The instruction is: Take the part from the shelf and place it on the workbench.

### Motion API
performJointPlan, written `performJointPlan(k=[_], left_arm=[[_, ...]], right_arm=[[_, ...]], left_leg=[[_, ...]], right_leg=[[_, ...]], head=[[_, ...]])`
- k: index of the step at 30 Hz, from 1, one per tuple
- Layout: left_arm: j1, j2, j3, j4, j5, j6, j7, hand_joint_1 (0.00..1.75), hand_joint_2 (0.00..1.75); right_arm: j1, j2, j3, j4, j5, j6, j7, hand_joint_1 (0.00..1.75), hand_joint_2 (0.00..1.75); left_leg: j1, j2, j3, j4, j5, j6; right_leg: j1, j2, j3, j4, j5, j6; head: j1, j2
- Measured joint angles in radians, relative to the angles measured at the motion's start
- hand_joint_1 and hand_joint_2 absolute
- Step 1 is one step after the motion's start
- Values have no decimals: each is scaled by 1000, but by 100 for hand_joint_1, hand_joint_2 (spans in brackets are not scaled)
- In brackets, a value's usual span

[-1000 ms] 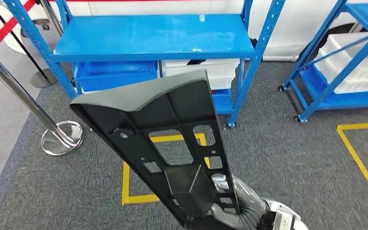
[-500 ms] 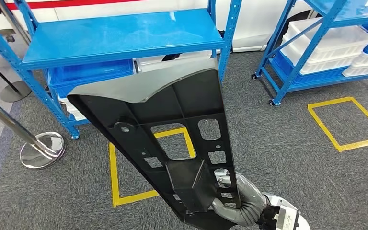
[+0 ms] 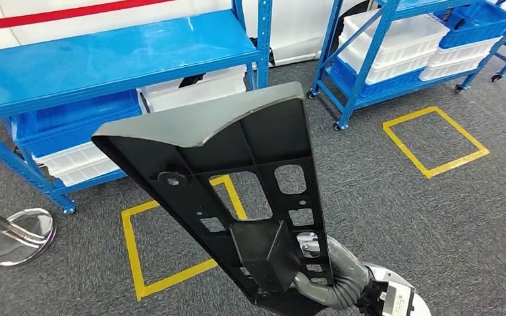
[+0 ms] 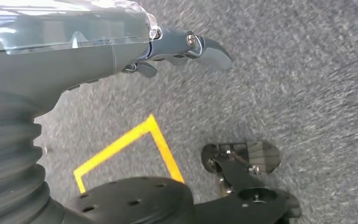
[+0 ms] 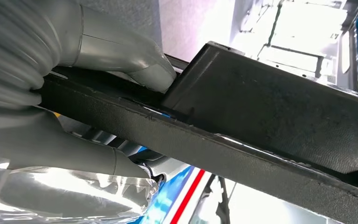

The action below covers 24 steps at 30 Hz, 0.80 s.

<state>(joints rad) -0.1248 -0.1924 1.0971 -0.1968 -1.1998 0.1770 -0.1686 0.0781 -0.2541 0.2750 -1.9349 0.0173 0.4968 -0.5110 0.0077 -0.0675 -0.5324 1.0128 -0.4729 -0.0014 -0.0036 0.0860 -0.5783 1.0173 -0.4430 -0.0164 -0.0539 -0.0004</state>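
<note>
Fingers of the right hand gripped the black part; left hand held nothing, fingers apart; white bins sat on blue shelf.

From head we look down, forward over grey carpet. Left wrist camera faces carpet closely, sharing yellow floor marking. Right wrist camera sits tight against black part, also in head view.

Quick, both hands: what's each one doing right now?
Left hand: holds nothing; it is open.
Right hand: grips the black part at its lower end.
</note>
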Motion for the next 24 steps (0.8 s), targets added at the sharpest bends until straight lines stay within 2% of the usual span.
performJointPlan(k=[2,3,4,6,8,9,10,11,12,14,15,16,17,18,20,22,23,24], left_arm=[[0,0,0,0,0,1,-1,0,175],[0,-1,0,0,0,1,0,0,175],[0,-2,0,0,-1,1,0,0,175],[1,-4,0,0,-3,0,4,0,175],[7,-4,0,0,-5,0,11,0,175],[10,-4,0,0,-8,0,14,0,175],[13,-4,0,0,-10,0,17,0,175],[13,-4,0,0,-13,0,20,0,175],[14,-4,0,0,-15,0,22,0,175],[14,-4,0,0,-17,1,25,0,175],[14,-3,0,0,-18,2,26,0,175],[14,-2,0,0,-18,2,27,0,175],[13,-2,0,0,-20,3,27,0,175],[12,-2,0,0,-22,3,28,0,175],[9,-1,-1,0,-26,4,26,0,175],[8,1,-1,0,-31,9,22,0,175],[6,2,-2,0,-35,13,19,0,175],[3,3,-3,0,-42,19,17,0,175]], right_arm=[[1,0,-2,0,0,2,1,175,175],[3,1,-3,0,0,3,1,175,175],[4,1,-6,-1,0,4,1,175,175],[4,2,-12,0,-1,5,1,175,175],[6,3,-16,1,-2,7,1,175,175],[9,3,-17,2,-3,8,1,175,175],[12,3,-18,2,-3,9,1,175,175],[13,3,-19,2,-3,10,1,175,175],[14,3,-20,2,-3,11,1,175,175],[14,3,-23,2,-3,13,2,175,175],[14,3,-24,2,-3,13,2,175,175],[15,3,-25,1,-3,14,2,175,175],[17,3,-26,1,-3,14,3,175,175],[19,3,-27,1,-2,14,3,175,175],[19,3,-28,-1,-2,16,4,175,175],[16,2,-28,0,-3,22,6,175,175],[15,1,-28,2,-4,27,6,175,175],[14,1,-28,6,-7,33,4,175,175]], left_leg=[[-1,10,3,-10,0,5],[1,21,4,-16,5,10],[3,32,5,-22,10,15],[5,56,6,-30,15,23],[5,80,3,-29,15,23],[5,93,3,-28,14,22],[5,105,2,-27,13,20],[5,116,3,-26,11,18],[6,126,5,-24,8,14],[2,143,8,-21,2,3],[0,150,10,-20,-1,-4],[-2,158,12,-20,-3,-11],[-1,166,15,-20,-4,-17],[1,165,16,-18,-8,-25],[5,132,1,26,-42,-35],[5,88,-54,150,-111,-37],[4,79,-87,220,-140,-35],[2,75,-111,268,-151,-33]], right_leg=[[-3,19,-10,-1,6,14],[-3,11,-13,2,5,19],[-2,-7,-21,16,-5,24],[-4,-58,-61,102,-56,31],[-12,-79,-122,228,-111,39],[-17,-82,-139,263,-117,43],[-21,-85,-138,262,-105,46],[-25,-92,-115,219,-76,49],[-28,-106,-77,150,-43,50],[-23,-140,-16,34,-7,46],[-19,-149,-4,8,-5,40],[-14,-146,-5,5,-9,34],[-13,-134,-8,4,-8,27],[-14,-124,-9,3,-7,20],[-16,-106,-8,-1,-3,6],[-15,-87,-10,-1,0,-4],[-12,-77,-11,-1,1,-7],[-9,-65,-12,0,1,-9]], head=[[0,0],[0,0],[0,0],[0,0],[0,0],[0,0],[0,0],[0,0],[0,0],[0,0],[0,0],[0,0],[0,0],[0,0],[0,0],[0,0],[0,0],[0,0]])
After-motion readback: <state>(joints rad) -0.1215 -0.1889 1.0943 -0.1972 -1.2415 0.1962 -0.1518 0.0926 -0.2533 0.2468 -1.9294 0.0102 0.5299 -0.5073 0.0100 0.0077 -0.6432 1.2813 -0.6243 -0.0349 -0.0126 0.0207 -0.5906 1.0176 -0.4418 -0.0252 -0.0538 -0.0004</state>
